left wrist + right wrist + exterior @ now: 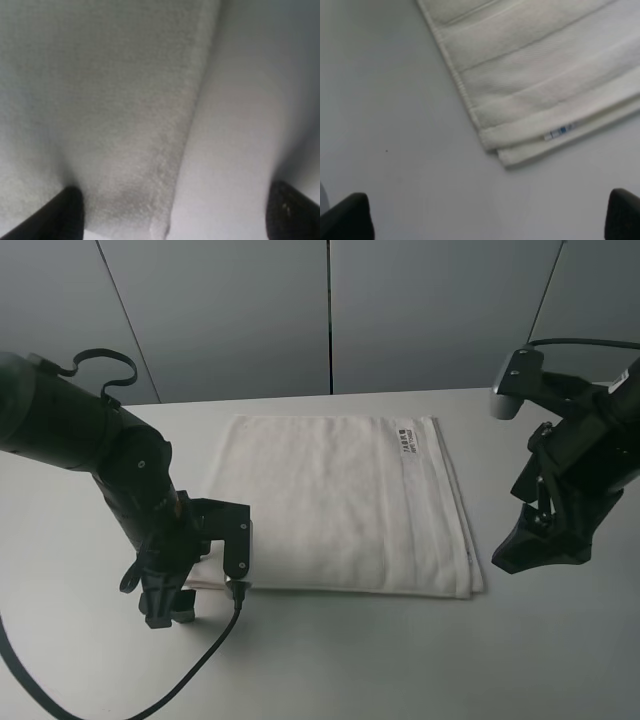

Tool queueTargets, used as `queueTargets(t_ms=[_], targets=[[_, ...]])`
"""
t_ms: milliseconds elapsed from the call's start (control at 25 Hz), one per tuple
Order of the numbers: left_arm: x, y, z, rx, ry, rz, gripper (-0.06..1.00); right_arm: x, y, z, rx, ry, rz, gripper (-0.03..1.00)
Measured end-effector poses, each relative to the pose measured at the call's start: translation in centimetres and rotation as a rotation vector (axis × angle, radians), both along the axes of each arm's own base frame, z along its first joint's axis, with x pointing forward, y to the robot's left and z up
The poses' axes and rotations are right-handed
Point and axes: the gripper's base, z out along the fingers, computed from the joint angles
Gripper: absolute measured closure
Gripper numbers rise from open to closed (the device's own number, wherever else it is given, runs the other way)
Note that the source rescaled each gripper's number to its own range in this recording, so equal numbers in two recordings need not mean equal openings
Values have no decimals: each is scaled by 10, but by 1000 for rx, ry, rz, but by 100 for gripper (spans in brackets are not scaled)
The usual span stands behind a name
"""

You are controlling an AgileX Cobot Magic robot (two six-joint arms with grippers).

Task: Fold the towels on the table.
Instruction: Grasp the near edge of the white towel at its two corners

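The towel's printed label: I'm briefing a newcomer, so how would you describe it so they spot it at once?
On the white table lies one cream towel. A woven border band runs along its right side in the high view; the label sits beside that band at the towel's far edge. Its dark lettering sets it apart from the plain pale cloth around it.

The towel [335, 505] lies flat on the table [400, 670], between the left claw [200, 598] and the right claw [537, 550]. Its near left corner sits directly under the left claw. The right claw hangs over bare table just beside the near right corner, apart from it.
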Motion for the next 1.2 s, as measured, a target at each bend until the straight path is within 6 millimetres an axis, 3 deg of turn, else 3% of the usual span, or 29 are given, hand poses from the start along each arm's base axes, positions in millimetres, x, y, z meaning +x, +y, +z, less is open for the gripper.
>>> queueTargets(t_ms=[280,720,1200], targets=[[0,-1,0,-6,-3,4,-4,5,23,-29,-115,-26,272,-3],[1,-1,0,-10,-6,5,-4,17,28,-79,-173,68,352,-3],[1,-1,0,-14,-12,5,-4,18,35,-84,-220,11,498,-3]])
